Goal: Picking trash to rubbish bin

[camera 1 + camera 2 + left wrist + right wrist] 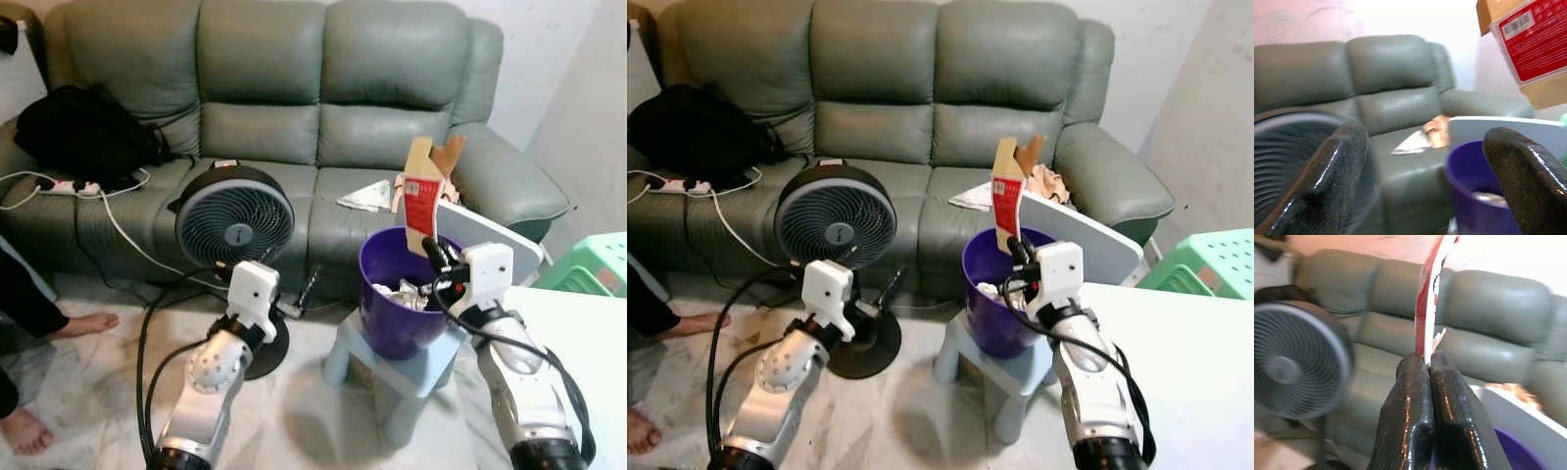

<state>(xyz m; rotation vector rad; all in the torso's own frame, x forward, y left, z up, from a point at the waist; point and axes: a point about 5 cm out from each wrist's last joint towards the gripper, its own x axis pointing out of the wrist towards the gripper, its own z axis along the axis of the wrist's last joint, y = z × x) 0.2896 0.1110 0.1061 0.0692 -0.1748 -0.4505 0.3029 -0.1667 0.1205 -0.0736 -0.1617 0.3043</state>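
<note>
A flattened red and brown cardboard box point(425, 192) stands upright above the purple rubbish bin point(390, 323), pinched at its lower edge by my right gripper point(432, 251), which is shut on it over the bin's right rim. The right wrist view has the two black fingers point(1413, 416) pressed together on the thin red card point(1429, 298). Crumpled trash point(404, 294) lies inside the bin. My left gripper point(266, 257) hangs open in front of the fan, with nothing between its fingers point(1327, 181). More paper scraps point(367, 195) lie on the sofa seat.
The bin stands on a small pale blue stool point(407, 377). A black floor fan point(234, 217) is left of it, before a grey-green sofa point(294, 88). A white board point(490, 230) leans behind the bin. A green stool point(593, 262) stands far right; a person's bare feet point(83, 323) far left.
</note>
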